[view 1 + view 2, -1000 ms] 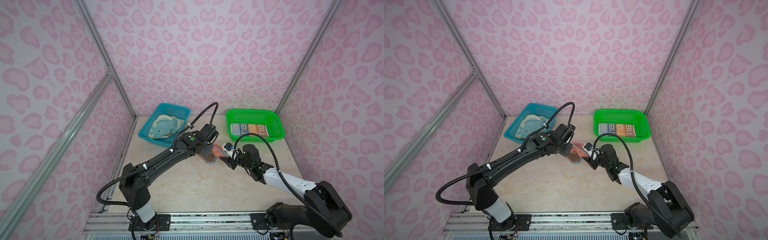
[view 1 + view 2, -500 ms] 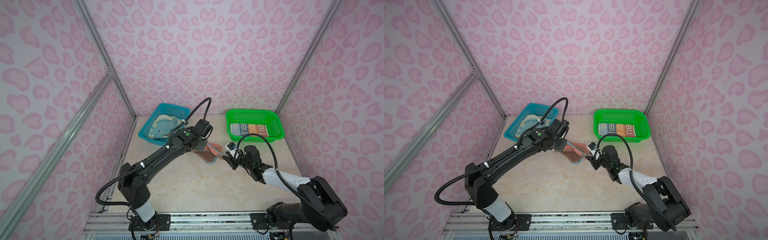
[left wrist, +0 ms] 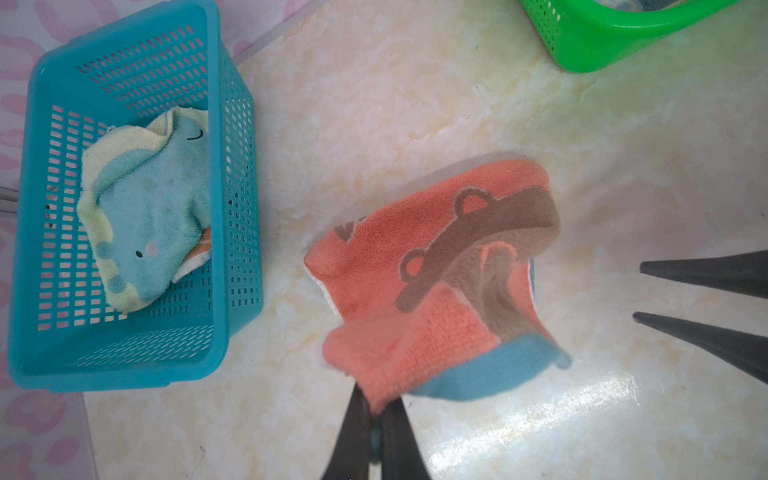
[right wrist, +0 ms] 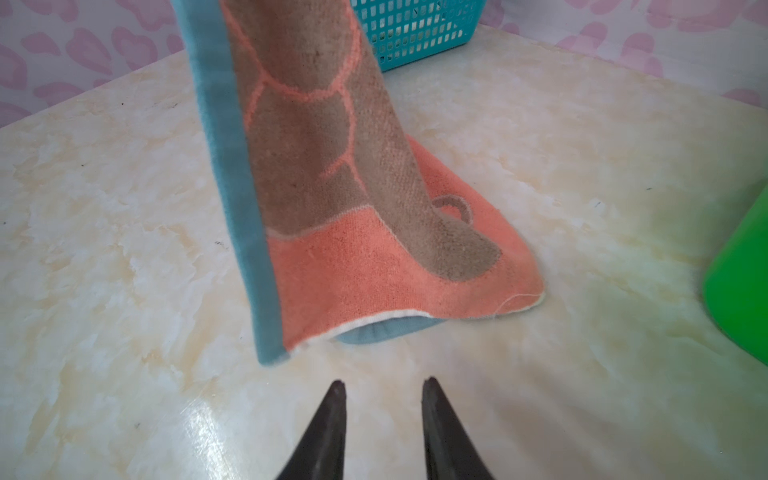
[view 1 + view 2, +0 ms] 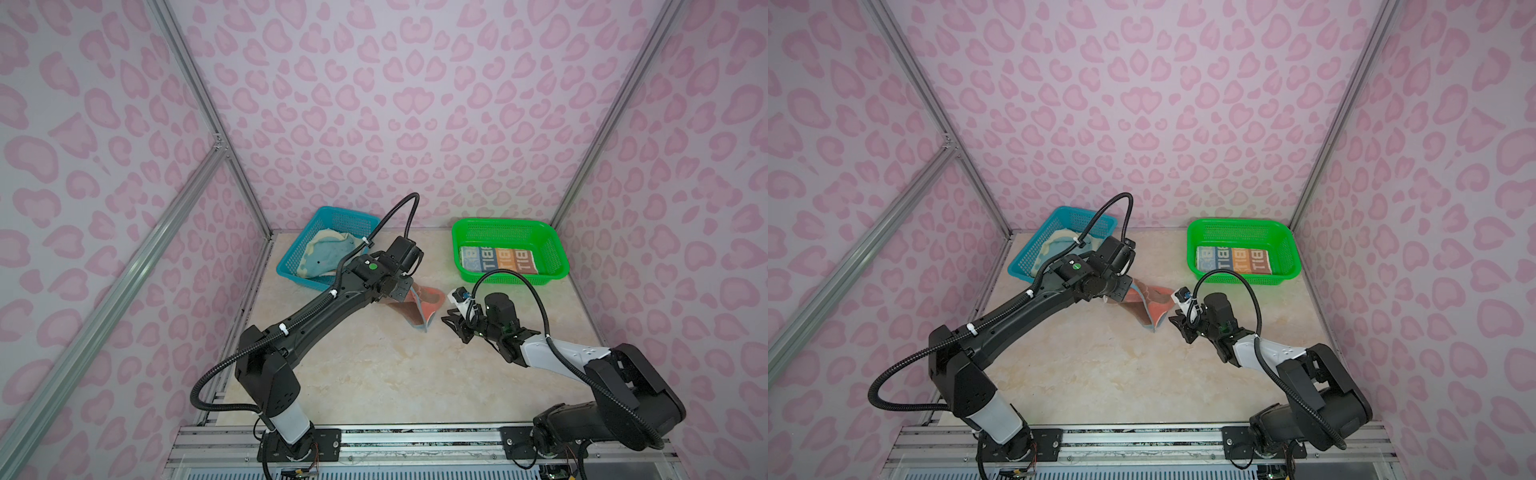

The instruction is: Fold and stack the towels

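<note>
Left of centre in both top views, against the back wall: blue basket (image 5: 296, 245), whale towel (image 5: 330, 253) crumpled inside. In the left wrist view, at the left of the frame, the whale towel (image 3: 149, 208) heaped in the basket's lower half.

Mid-frame, reaching in from the lower left: left gripper (image 5: 407, 293), fingers pinched tight on a blue-trimmed corner of the coral towel (image 5: 422, 309). At the bottom centre of the left wrist view, left gripper (image 3: 376, 407) closed on that corner. Coral towel (image 3: 415, 270) lifted at the held end, far end draped on the marble table (image 5: 374, 374). In the right wrist view, coral towel (image 4: 353, 249) hanging from the top of the frame, lower edge resting on the tabletop.

Just right of the cloth: right gripper (image 5: 453, 328), low over the table. Fingers a narrow gap apart, nothing between them. Near the coral towel's lower corner, but apart from it. At the bottom centre of the right wrist view, right gripper (image 4: 384, 381) pointing at the hanging cloth.

Right of centre at the back: green basket (image 5: 519, 279), striped towel (image 5: 498, 259) folded flat inside.
</note>
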You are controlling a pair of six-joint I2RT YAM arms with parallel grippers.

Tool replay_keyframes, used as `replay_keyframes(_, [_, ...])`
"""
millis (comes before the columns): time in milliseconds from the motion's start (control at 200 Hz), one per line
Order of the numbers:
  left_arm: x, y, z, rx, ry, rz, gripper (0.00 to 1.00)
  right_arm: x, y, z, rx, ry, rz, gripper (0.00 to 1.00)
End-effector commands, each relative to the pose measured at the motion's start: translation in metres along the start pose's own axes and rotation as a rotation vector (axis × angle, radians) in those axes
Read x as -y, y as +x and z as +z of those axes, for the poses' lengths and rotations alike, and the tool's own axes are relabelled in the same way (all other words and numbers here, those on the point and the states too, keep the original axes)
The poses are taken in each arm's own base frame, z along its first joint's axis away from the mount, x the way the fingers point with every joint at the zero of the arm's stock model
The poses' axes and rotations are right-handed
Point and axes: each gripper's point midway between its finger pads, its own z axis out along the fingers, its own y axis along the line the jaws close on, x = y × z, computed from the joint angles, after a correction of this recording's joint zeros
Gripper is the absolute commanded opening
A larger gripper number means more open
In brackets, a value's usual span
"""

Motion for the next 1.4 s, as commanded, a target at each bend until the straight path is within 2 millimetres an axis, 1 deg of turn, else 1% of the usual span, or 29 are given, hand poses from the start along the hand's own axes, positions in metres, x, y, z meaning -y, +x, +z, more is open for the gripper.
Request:
replay_keyframes(0, [-0.001, -0.007, -0.004, 0.024, 0.003, -0.018, 0.03, -0.008, -0.008, 0.005, 0.054, -0.043, 0.033, 0.32])
replay_keyframes(110, [-0.001, -0.008, -0.004, 0.023, 0.003, -0.019, 0.03, -0.017, -0.013, 0.010, 0.082, -0.063, 0.031, 0.34])
replay_keyframes(205, [0.000, -0.008, -0.003, 0.020, 0.007, -0.022, 0.03, -0.030, -0.020, 0.013, 0.110, -0.066, 0.011, 0.41])
replay_keyframes(260, [0.001, -0.008, -0.003, 0.020, 0.011, -0.024, 0.03, -0.037, -0.022, 0.017, 0.116, -0.044, 0.000, 0.45])
replay_keyframes(385, [0.002, -0.009, -0.001, 0.020, 0.017, -0.028, 0.03, -0.047, -0.025, 0.030, 0.130, 0.030, 0.002, 0.49])
replay_keyframes(530, [0.003, -0.009, 0.002, 0.011, 0.012, -0.026, 0.03, -0.052, -0.022, 0.041, 0.166, 0.102, 0.030, 0.54])
replay_keyframes(625, [0.003, -0.009, 0.002, 0.010, 0.014, -0.028, 0.03, -0.056, -0.025, 0.048, 0.199, 0.128, 0.050, 0.57])
replay_keyframes(690, [0.002, -0.009, 0.001, 0.011, 0.014, -0.029, 0.03, -0.056, -0.023, 0.052, 0.205, 0.166, 0.049, 0.58])
replay_keyframes(815, [0.002, -0.009, -0.001, 0.017, 0.016, -0.032, 0.03, -0.048, -0.015, 0.062, 0.179, 0.246, 0.055, 0.59])
replay_keyframes(995, [0.002, -0.009, -0.002, 0.019, 0.015, -0.031, 0.03, -0.038, -0.008, 0.066, 0.170, 0.315, 0.078, 0.58])
replay_keyframes(1210, [0.001, -0.012, -0.003, 0.026, 0.016, -0.033, 0.03, -0.033, -0.008, 0.070, 0.152, 0.343, 0.089, 0.53])
replay_keyframes(1395, [0.000, -0.015, -0.006, 0.040, 0.015, -0.036, 0.03, -0.030, -0.003, 0.068, 0.142, 0.363, 0.094, 0.48])
